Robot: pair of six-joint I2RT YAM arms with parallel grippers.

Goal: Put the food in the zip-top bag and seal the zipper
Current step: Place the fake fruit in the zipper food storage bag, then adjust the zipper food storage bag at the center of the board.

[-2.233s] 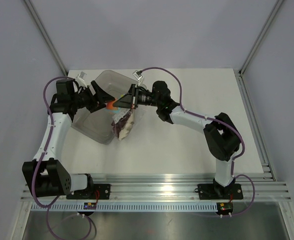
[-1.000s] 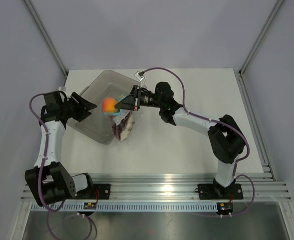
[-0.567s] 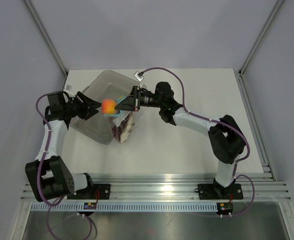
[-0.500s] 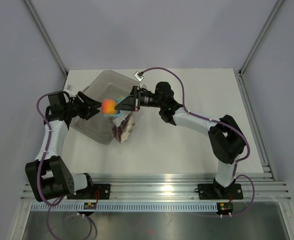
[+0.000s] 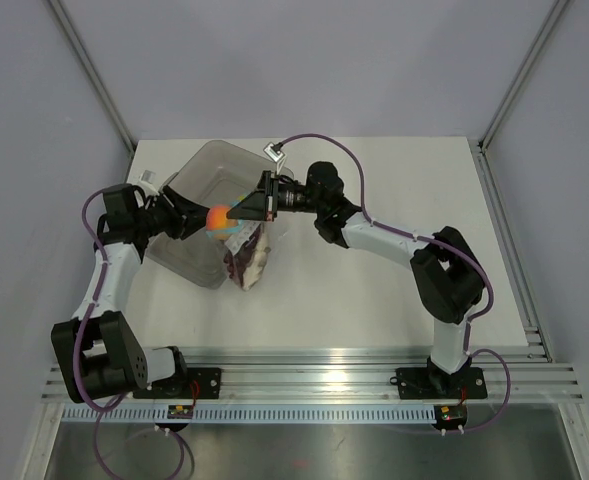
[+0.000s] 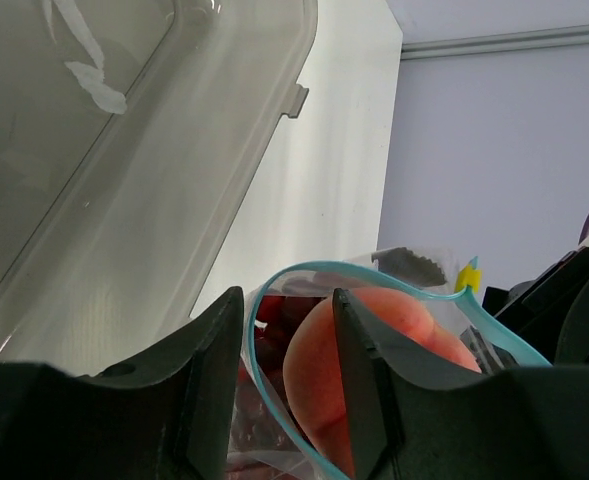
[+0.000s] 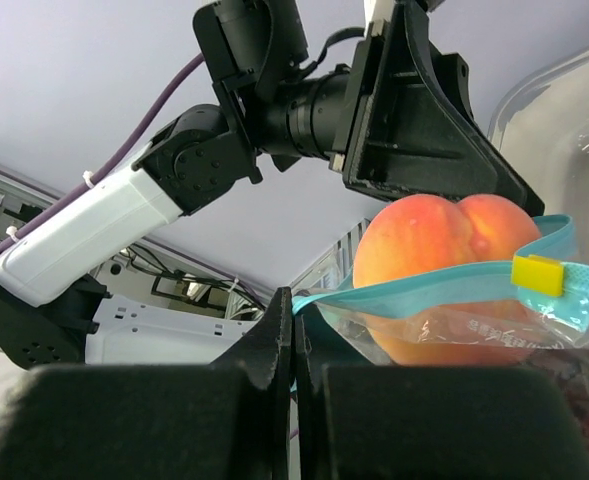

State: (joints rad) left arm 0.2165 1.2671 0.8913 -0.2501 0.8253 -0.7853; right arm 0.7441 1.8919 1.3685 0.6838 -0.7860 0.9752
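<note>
An orange-red peach (image 5: 217,217) (image 7: 444,250) sits in the open mouth of the clear zip-top bag (image 5: 250,252), half above the teal zipper (image 7: 424,285) (image 6: 304,272). Dark red grapes (image 5: 242,263) (image 6: 270,312) lie lower down inside the bag. My right gripper (image 5: 233,212) (image 7: 293,300) is shut on one end of the zipper strip and holds the bag up. My left gripper (image 5: 202,218) (image 6: 284,300) is at the mouth from the left. Its jaws stand apart, with the near zipper rim and the peach's edge (image 6: 309,370) between them. A yellow slider (image 7: 537,275) sits on the strip.
A large translucent grey tray (image 5: 210,152) (image 6: 124,150) lies behind and under the left gripper, with the bag hanging at its right edge. White tabletop (image 5: 374,290) stretches to the right and front. Grey walls enclose the table.
My left gripper has swung back from the left to the peach at the bag mouth and its jaws have narrowed. The right gripper has kept its hold on the zipper.
</note>
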